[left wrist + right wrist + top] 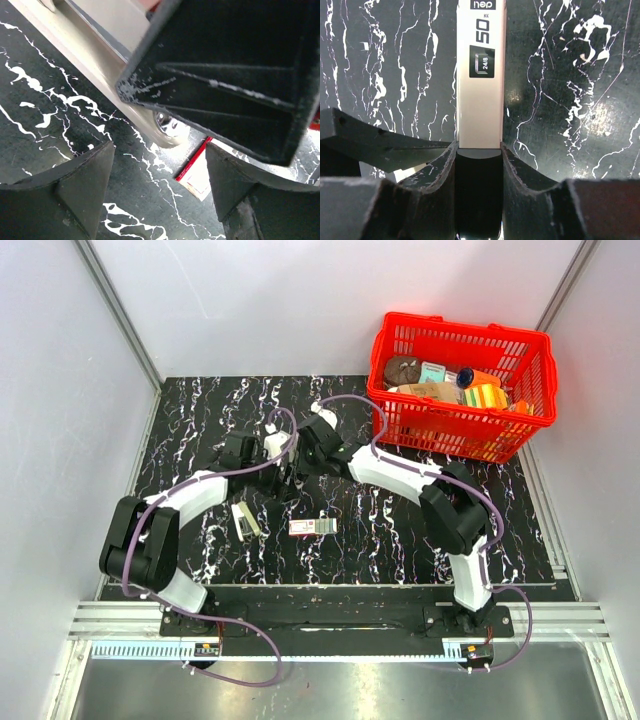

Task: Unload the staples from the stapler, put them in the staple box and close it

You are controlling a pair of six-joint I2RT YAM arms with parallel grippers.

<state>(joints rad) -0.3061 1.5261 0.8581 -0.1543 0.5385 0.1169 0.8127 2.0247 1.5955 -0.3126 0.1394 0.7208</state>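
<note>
In the right wrist view my right gripper [478, 147] is shut on the black rear end of the stapler [481, 85], a pale beige bar with a "50, 24/8" label that runs away from the fingers above the marbled mat. In the left wrist view the stapler [95, 75] runs diagonally from the upper left, and a right finger [225, 85] covers its riveted end. My left gripper [159, 150] is open just below it, holding nothing. In the top view both grippers [283, 475] meet left of centre, with a pale beige bar [245, 520] just below them. The staples are hidden.
A small red-and-white box [312, 527] lies on the mat near the grippers; it also shows between the left fingers as the red-and-white box [196, 172]. A red basket [455, 436] full of items stands at the back right. Grey walls enclose the black marbled mat [400, 540].
</note>
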